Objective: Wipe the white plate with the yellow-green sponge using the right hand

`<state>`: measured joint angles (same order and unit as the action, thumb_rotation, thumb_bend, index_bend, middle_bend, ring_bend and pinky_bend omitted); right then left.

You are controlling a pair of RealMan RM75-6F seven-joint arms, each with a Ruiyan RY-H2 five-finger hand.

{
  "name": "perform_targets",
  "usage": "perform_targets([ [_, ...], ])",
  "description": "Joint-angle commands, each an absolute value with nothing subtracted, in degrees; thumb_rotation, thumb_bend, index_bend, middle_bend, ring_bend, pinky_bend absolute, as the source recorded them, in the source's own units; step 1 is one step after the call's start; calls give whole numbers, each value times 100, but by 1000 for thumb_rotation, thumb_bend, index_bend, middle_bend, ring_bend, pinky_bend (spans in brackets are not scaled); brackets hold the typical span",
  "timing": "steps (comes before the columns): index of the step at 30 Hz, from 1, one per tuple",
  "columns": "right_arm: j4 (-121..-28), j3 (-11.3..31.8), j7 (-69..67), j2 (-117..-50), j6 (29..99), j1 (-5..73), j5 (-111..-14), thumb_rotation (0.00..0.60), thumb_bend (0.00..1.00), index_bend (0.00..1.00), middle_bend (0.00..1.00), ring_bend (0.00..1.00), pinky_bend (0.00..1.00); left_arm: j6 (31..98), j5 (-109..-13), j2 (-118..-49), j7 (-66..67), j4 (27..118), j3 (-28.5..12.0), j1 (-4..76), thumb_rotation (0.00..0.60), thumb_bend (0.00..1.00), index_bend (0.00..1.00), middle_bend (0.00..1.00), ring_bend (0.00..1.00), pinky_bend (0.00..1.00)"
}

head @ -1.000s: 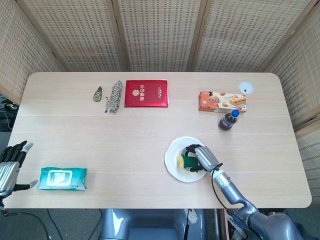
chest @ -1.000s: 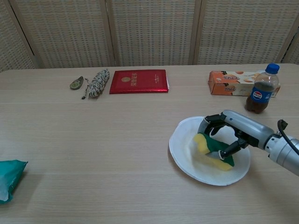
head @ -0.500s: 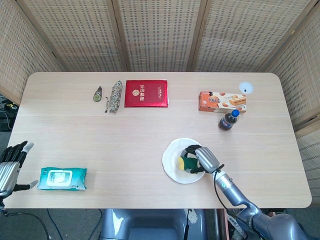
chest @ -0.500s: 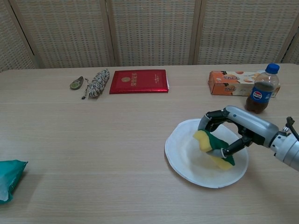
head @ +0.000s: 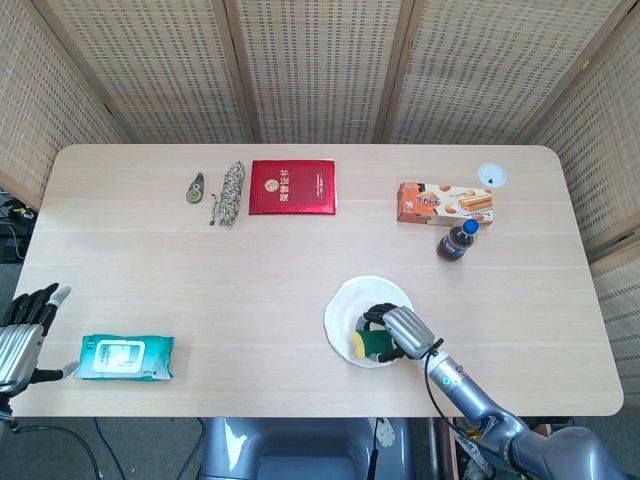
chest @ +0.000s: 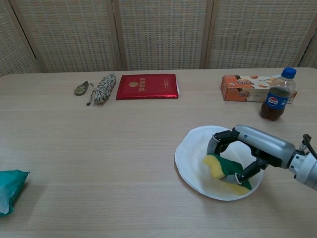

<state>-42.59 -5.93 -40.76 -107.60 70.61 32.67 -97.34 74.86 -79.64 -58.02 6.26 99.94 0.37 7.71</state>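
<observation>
The white plate [head: 347, 313] [chest: 194, 152] lies on the table at front right of centre. My right hand [head: 393, 331] [chest: 250, 150] grips the yellow-green sponge [head: 366, 344] [chest: 223, 170] and presses it on the plate's near part. The sponge's yellow face points left, with its green side under the fingers. My left hand [head: 22, 334] hangs at the table's left front edge with fingers apart, holding nothing; the chest view does not show it.
A cola bottle [head: 457, 241] [chest: 275, 101] and a biscuit box [head: 443, 202] [chest: 246, 88] stand behind the plate. A red booklet [head: 292, 187] [chest: 146, 86], a rope bundle [head: 230, 192] and a small tag [head: 195, 187] lie at the back, left of centre. A teal wipes pack [head: 126, 357] sits near my left hand.
My right hand has dragged the sponge from the plate's middle toward its near edge. The plate shifted slightly left on the table. The left hand stayed put.
</observation>
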Motion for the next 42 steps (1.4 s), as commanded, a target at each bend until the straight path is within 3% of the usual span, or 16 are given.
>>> perform_targets([
  [1,-4104,-571,-4012,-10853,6928,3292,-9687,600,297,446,527,320,298,7477,-7961,-5800,621,9997,39,774,600,0,0,0,0,0],
  [18,-3455,-697,-4095,-11193,6841,3214,-9735,600,296,446,528,321,298,7477,-7964,-5794,593,9992,46,772,600,0,0,0,0,0],
  [31,-4007,-371,-4047,-10955,7402,3351,-9707,600,295,446,529,320,298,7497,-7996,-5772,549,9987,49,767,600,0,0,0,0,0],
  [42,-4029,-520,-3718,-11016,7003,3391,-9719,600,296,446,532,320,298,7477,-7981,-5773,553,9987,52,771,600,0,0,0,0,0],
])
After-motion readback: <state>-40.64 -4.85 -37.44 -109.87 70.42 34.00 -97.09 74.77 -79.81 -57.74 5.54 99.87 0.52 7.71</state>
